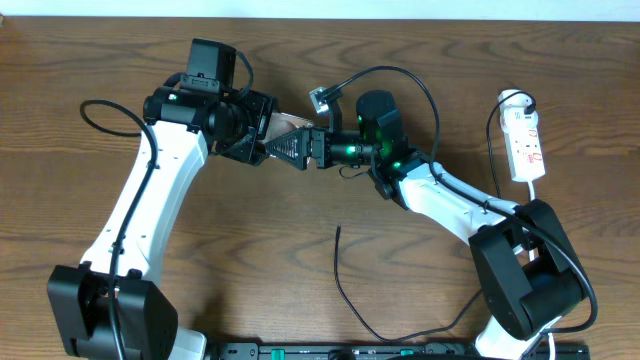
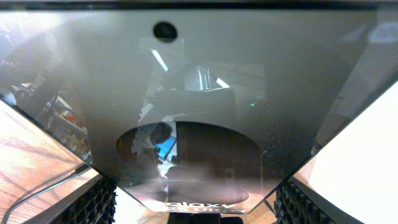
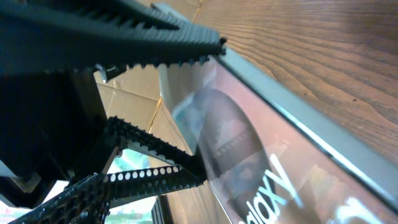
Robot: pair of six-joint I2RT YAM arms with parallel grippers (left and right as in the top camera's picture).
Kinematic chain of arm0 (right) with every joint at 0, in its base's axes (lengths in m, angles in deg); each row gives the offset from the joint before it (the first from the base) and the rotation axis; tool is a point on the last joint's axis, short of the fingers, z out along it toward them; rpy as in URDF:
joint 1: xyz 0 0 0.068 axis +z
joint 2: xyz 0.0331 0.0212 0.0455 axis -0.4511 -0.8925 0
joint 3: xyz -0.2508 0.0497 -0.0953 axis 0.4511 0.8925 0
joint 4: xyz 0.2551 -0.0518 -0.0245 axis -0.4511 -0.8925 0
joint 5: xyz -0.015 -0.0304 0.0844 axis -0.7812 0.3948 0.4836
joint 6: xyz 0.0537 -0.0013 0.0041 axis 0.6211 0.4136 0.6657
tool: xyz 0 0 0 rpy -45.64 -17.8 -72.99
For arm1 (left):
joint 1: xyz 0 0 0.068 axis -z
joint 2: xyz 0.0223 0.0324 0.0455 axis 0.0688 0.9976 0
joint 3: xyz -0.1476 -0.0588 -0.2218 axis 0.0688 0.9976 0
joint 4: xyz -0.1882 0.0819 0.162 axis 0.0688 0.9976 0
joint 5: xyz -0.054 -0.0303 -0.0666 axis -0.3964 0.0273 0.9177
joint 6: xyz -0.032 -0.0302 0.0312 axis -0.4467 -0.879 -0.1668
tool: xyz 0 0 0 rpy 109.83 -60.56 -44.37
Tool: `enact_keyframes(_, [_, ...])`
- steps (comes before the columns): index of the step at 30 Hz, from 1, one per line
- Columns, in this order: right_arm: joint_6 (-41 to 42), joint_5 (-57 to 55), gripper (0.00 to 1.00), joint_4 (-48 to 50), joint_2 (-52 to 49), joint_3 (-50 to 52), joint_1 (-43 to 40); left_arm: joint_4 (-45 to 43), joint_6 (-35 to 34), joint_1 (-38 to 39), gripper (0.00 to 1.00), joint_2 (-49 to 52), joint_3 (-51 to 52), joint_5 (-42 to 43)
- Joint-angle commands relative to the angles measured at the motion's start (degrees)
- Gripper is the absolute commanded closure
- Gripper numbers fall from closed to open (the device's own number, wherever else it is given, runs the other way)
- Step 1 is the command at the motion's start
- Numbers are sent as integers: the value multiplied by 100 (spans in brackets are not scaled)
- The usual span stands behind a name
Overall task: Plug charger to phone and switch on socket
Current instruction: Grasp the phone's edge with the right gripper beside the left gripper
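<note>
The thin black charger (image 1: pixel 335 262) lay curled on the wood-grain table (image 1: pixel 250 250). Beyond it, the left gripper (image 1: pixel 268 140) clamped the glossy bronze phone (image 1: pixel 288 122) between ribbed pads (image 2: pixel 99 202). The toothed right gripper (image 1: pixel 298 148) gaped wide beside it. Farthest lay the oblong white socket (image 1: pixel 526 145).

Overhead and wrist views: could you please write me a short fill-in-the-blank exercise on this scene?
1. The left gripper holds the phone, whose lettering begins with the word ___.
2. The right gripper beside it is ___.
3. The charger lies loose on the table; its cable is coloured ___.
4. The socket lies nearest the ___ arm.
Missing words: Galaxy; open; black; right.
</note>
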State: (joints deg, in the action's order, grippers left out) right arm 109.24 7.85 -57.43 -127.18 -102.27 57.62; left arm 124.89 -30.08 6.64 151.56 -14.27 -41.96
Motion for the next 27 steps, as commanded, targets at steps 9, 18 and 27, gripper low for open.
enact_keyframes(9, [-195,175,2,-7,87,-79,-24,-48,11,-181,93,-9,-114,828])
enact_keyframes(18, [-208,181,4,-4,87,-79,-168,-48,11,-197,93,-9,-114,831])
enact_keyframes(27, [-205,190,7,201,87,-79,-238,-46,11,-197,93,-9,-114,837])
